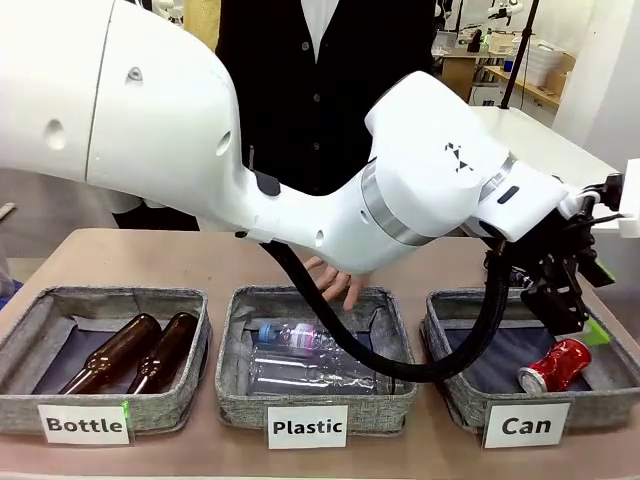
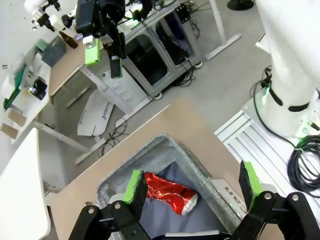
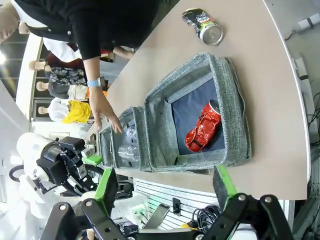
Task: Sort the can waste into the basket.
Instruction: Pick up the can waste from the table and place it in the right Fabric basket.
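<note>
left arm [image 1: 180, 130] hides table [image 1: 150, 255] | left gripper [image 2: 192, 180] spread over red can [image 2: 167, 192] | right gripper [image 3: 165, 180] spread

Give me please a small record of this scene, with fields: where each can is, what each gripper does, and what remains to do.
red can: lying inside the basket labelled "Can"
dark can: on the bare table, outside the basket
left gripper: open, empty, above the red can
right gripper: open, empty, apart from the basket
person's hand: at the far rim of the Plastic basket
remaining: the dark can is not yet in the basket
</note>
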